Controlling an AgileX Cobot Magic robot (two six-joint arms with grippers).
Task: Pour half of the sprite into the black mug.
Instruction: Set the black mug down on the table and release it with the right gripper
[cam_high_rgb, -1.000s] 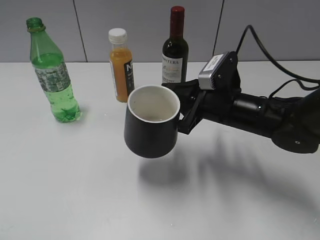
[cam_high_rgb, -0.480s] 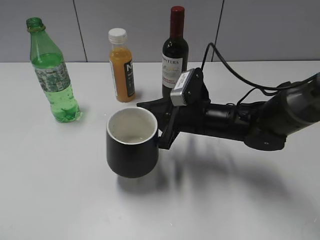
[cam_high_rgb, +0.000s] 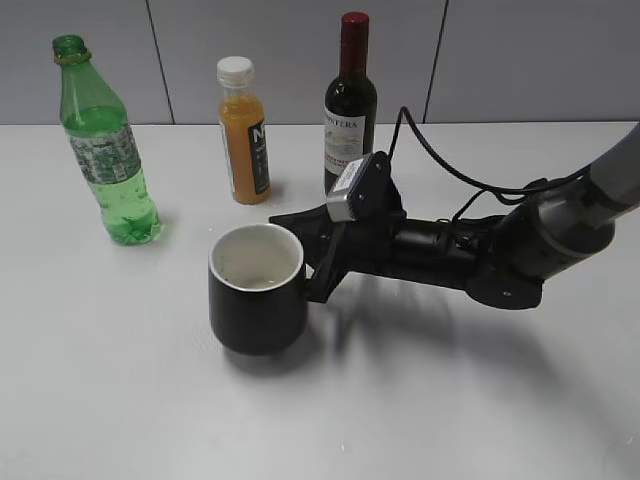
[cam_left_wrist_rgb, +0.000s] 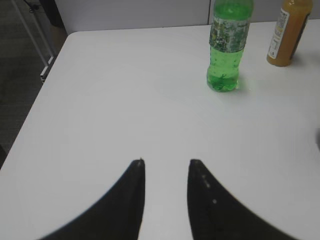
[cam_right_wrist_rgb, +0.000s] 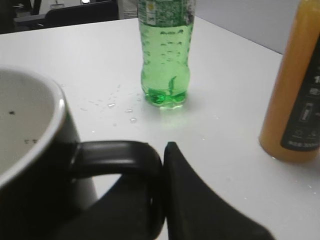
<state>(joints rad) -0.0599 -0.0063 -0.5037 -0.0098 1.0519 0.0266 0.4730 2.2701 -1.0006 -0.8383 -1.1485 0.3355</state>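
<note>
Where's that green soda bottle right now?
The sprite stands upright at the table's far left in the exterior view, left of the orange juice bottle, apart from the black mug.

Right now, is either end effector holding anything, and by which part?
The right end effector grips the black mug by its loop handle. The left end effector is open and holds nothing.

Bright even light, soft shadows, wrist foregrounds blurry.
</note>
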